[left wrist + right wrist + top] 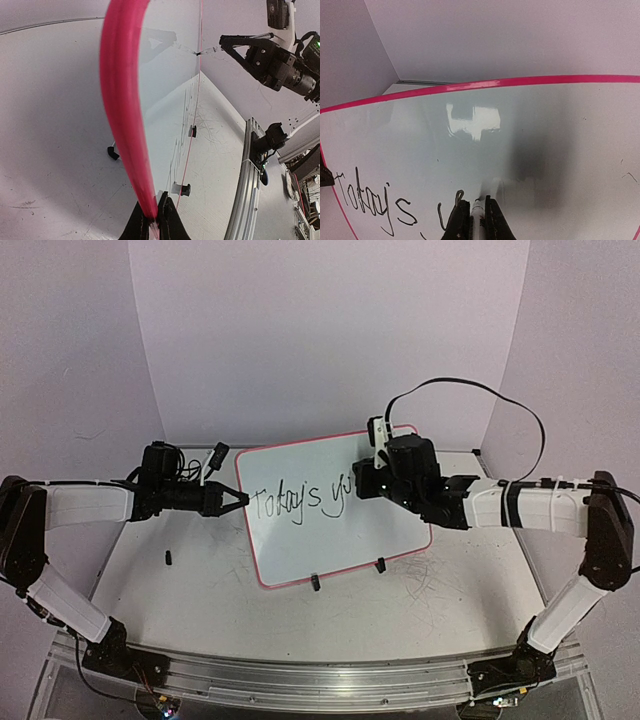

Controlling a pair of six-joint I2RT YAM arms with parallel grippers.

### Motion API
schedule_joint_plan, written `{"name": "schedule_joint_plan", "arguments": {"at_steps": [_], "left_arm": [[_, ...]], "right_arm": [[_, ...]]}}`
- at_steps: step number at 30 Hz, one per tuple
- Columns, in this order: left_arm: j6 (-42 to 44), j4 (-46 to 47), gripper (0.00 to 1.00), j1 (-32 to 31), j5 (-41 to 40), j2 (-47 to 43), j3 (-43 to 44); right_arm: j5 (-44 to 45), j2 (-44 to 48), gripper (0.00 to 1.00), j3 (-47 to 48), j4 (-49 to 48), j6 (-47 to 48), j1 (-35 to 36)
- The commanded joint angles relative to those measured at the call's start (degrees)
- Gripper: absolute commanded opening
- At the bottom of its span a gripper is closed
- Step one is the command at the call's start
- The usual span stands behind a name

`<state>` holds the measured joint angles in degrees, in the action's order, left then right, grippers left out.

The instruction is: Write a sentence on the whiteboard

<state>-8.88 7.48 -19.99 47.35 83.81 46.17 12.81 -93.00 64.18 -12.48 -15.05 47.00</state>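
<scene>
Surface (200, 600): flat, matt white, scuffed with faint grey scratches, thickest in front of the board's right half. A ribbed metal rail (300, 680) runs along its near edge, and pale backdrop walls close in the far side and both flanks.

Whiteboard (330, 540): glossy white rectangle with rounded corners and a thin pink-red rim. It stands mid-surface on its long edge, leaning back and turned a little out of square. Two small black clip feet (315, 582) on the bottom rim touch the surface. The face catches a bright reflection in the right wrist view. Plain white board runs from the marker across to the right rim.

Right arm: reaches in across the board's upper right and covers part of the face. A black cable (470, 388) loops above it.

Left claw (155, 217): pressed together on the board's left rim, pinching the pink edge.

Right claw (476, 202): pinched on a marker (479, 212), whose tip is against the board face.

Sentence (290, 503): thin black cursive on the left half, mid-height. It reads "Today's y" plus a further stroke right at the marker tip.

Small black piece (168, 558): lies loose on the surface, left of the board and well apart from it.
</scene>
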Motion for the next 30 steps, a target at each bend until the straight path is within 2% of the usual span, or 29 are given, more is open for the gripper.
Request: {"name": "schedule_joint_plan", "arguments": {"at_steps": [1,9,15,19,30], "left_arm": [[4.0,-3.0,0.00,-0.2,-9.4,2.3,1.3],[4.0,-3.1,0.00,-0.1,-9.4,2.3,1.3],[3.9,-3.0,0.00,-0.2,-9.5,2.0,1.2],[3.9,-3.1,0.00,-0.1,-9.3,2.0,1.2],[3.7,-3.0,0.00,-0.1,-9.5,1.5,1.2]], "right_arm": [[-1.5,-1.7,0.00,0.9,-0.7,-0.3,0.0],[-2.0,-0.9,0.00,-1.8,-0.5,-2.5,1.0],[0.3,4.7,0.00,-2.3,0.3,-1.2,1.0],[-1.2,7.7,0.00,-2.8,-0.6,0.4,-1.3],[-4.3,3.4,0.00,-0.7,-1.4,2.3,-2.0]]}}
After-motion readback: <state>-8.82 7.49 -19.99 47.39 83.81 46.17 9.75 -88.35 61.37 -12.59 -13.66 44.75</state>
